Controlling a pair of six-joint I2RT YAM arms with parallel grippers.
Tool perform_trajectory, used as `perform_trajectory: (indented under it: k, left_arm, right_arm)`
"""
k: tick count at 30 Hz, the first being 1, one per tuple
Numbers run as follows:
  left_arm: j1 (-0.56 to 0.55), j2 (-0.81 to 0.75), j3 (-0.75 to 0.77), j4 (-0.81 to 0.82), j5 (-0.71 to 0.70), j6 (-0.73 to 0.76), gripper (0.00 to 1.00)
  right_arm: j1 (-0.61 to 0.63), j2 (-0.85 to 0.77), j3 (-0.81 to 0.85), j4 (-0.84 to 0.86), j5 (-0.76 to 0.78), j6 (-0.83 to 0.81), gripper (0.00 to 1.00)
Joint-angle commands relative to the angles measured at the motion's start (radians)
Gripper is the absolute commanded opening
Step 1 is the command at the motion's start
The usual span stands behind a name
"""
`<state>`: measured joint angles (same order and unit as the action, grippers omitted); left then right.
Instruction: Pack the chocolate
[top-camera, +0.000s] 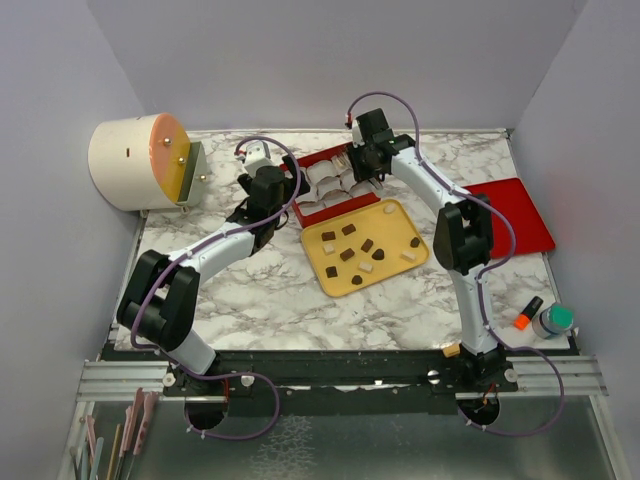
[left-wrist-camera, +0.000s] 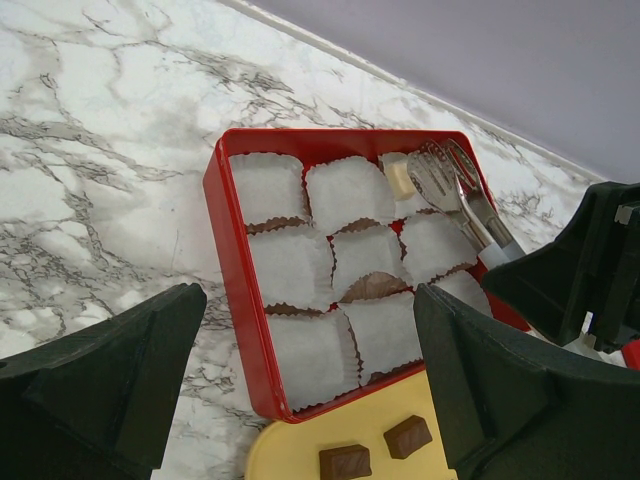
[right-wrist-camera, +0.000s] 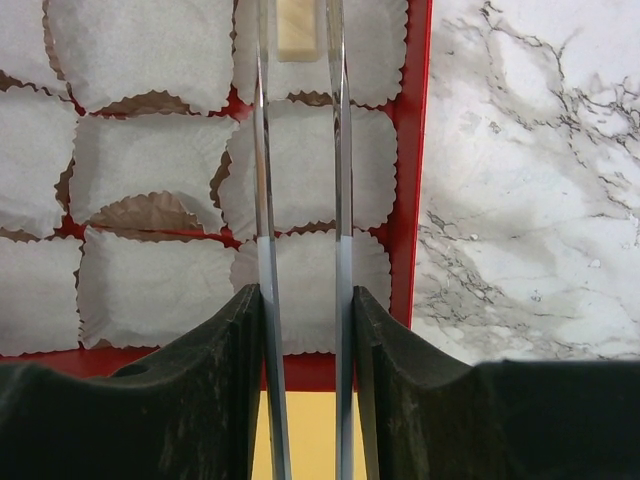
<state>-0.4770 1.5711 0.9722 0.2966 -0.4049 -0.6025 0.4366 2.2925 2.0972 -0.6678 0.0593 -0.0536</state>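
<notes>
A red box (top-camera: 307, 207) holding several white paper cups (right-wrist-camera: 150, 160) stands at the back middle. In front of it, a yellow tray (top-camera: 330, 270) carries several dark and cream chocolate pieces (top-camera: 347, 255). My right gripper (right-wrist-camera: 305, 300) is shut on metal tongs (right-wrist-camera: 263, 150) that reach over the box's right column. A cream chocolate piece (right-wrist-camera: 297, 30) sits between the tong tips at the far cup; it also shows in the left wrist view (left-wrist-camera: 397, 172). My left gripper (left-wrist-camera: 308, 310) is open and empty, above the box's left end.
A cream cylinder device (top-camera: 135, 160) stands at the back left. A red lid (top-camera: 515, 215) lies at the right. An orange marker (top-camera: 528, 313) and a small jar (top-camera: 553, 320) sit near the front right edge. Two dark pieces (left-wrist-camera: 345, 461) show in the left wrist view.
</notes>
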Motion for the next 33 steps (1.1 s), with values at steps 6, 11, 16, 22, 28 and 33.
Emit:
perform_trajectory:
  k: [6,11,16,22,28,33]
  left_arm:
    - [0.006,0.009,-0.001,-0.011,0.016,0.0,0.96]
    - [0.006,0.013,0.002,-0.011,0.017,0.002,0.96]
    - [0.008,0.017,0.005,-0.017,0.015,0.007,0.96]
    - [0.008,0.017,0.009,-0.028,0.02,0.002,0.96]
    - [0.008,0.011,0.005,-0.035,0.023,-0.009,0.96]
    - [0.007,0.019,0.01,-0.039,0.032,-0.023,0.96]
  right_arm:
    - [-0.008,0.018,0.033,0.009,-0.012,0.001,0.38]
    - [-0.009,-0.012,0.01,0.026,-0.004,0.0,0.35]
    - [-0.009,-0.07,-0.029,0.015,-0.009,-0.003,0.34]
    - [0.005,-0.248,-0.259,0.072,-0.02,0.001,0.33]
    - [0.027,-0.472,-0.532,0.13,-0.005,0.005,0.32]
    - [0.057,-0.62,-0.681,0.133,-0.008,0.039,0.32]
